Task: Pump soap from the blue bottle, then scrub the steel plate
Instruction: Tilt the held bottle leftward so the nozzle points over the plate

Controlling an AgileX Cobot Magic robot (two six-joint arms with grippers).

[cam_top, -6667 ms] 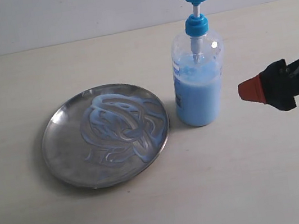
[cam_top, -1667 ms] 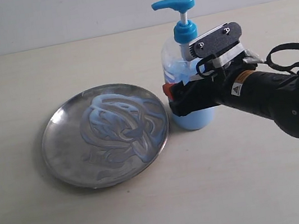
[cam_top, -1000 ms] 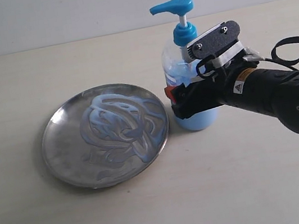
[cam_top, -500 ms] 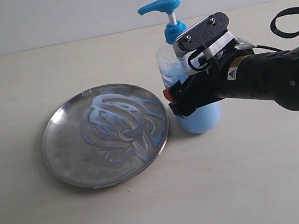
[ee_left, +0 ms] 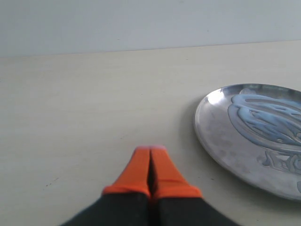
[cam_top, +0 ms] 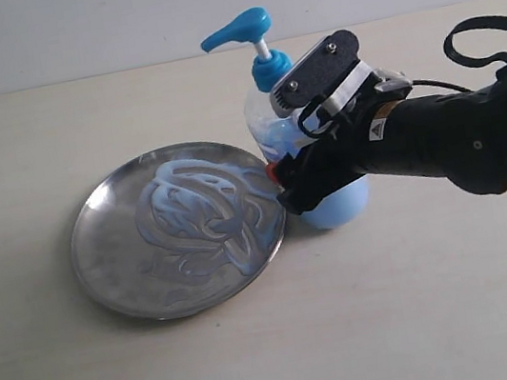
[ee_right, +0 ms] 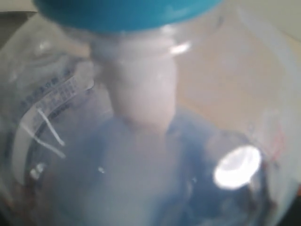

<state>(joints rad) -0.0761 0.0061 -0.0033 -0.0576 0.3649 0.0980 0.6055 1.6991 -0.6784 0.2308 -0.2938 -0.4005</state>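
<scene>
Clear plastic in the jaws. Your right gripper (cam_top: 293, 182) is clamped across the belly of the blue bottle (cam_top: 271, 127). One orange-tipped finger shows on the plate side; the other is hidden behind the bottle.

The bottle leans toward the steel plate (cam_top: 109, 261), its foot just beside the rim and the pump head (cam_top: 236, 29) pointing out over the steel. I can't tell whether the base touches the table (cam_top: 428, 317) or hangs just off it.

Expect that wall to be thin and springy, so squeeze hard and it'll buckle. The soap (cam_top: 342, 203) fills over half the bottle, which I'd judge makes it bottom-heavy and sloshy. The smooth round body could twist in your grip, so a mid-body hold looks right.

The pump head wants a push from straight above, or the bottle may tip further.

Your left gripper (ee_left: 150, 172) is pressed closed, orange tips together, holding nothing, well above the table near the plate's rim.

The plate is stiff, looks light and is already slick with swirls. It'll likely skate when scrubbed.
</scene>
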